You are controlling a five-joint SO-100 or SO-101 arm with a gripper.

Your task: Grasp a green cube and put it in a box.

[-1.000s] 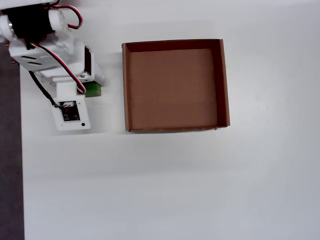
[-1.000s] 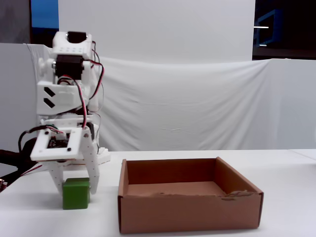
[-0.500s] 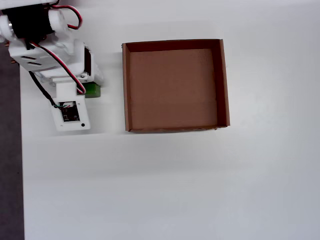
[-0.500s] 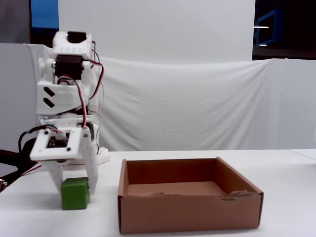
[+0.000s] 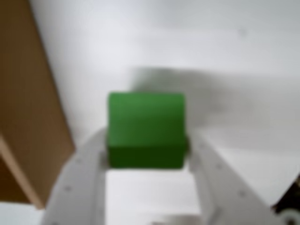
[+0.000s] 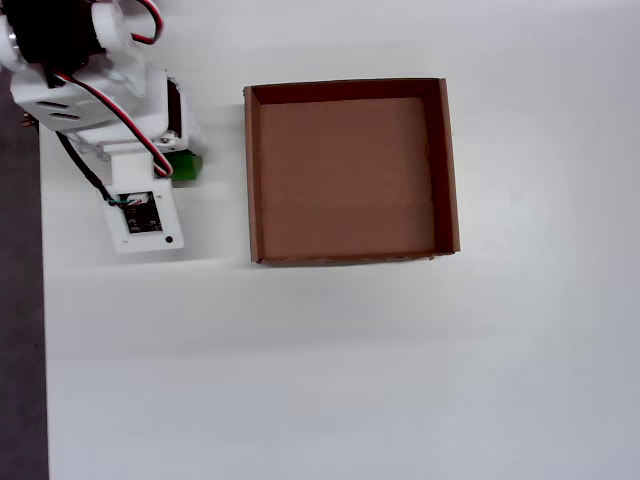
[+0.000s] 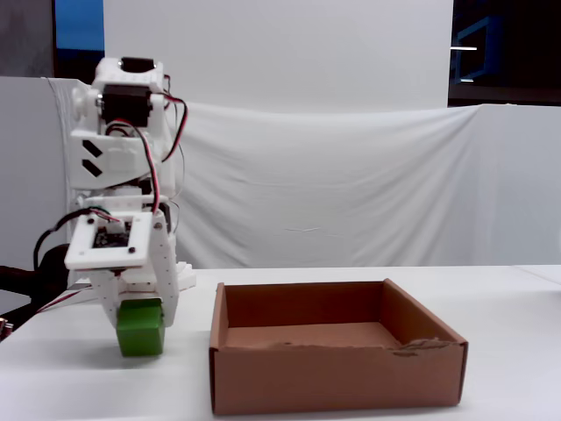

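The green cube [image 5: 146,129] sits between my gripper's [image 5: 146,143] two white fingers, which press on its left and right sides in the wrist view. In the overhead view only a corner of the cube [image 6: 186,165] shows from under the arm, left of the box [image 6: 251,170]. In the fixed view the gripper [image 7: 140,323] points down and holds the cube [image 7: 140,329] low over the table, left of the box [image 7: 333,381]. I cannot tell whether the cube touches the table. The box is empty. Its brown wall [image 5: 26,117] fills the left edge of the wrist view.
The white arm [image 6: 95,95] and its base stand at the table's top left in the overhead view. The white table [image 6: 350,380] runs wide below and right of the box. A dark strip [image 6: 20,300] marks the table's left edge.
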